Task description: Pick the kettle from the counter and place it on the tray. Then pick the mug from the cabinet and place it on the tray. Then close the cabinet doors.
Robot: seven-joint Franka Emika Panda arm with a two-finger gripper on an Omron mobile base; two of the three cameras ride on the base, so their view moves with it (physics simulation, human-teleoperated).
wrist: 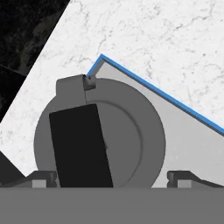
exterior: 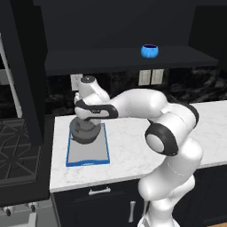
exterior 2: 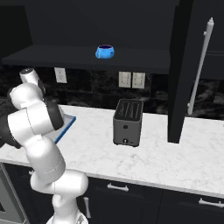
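hovering over the kettle (wrist: 100, 135) with our claw (wrist: 109, 178) spread wide and gripping nothing, we judge it set down on the tray (exterior: 88, 156), near the worktop's (exterior: 128, 150) left end. the risk we see: lifting away carelessly could let a fingertip catch the arched handle and tip or drag the kettle off the blue rim. its spout points toward the tray's far corner by the back wall; the tray's long axis runs front to back. the mug (exterior: 150, 51) waits on the cabinet (exterior: 88, 60) shelf, well apart.
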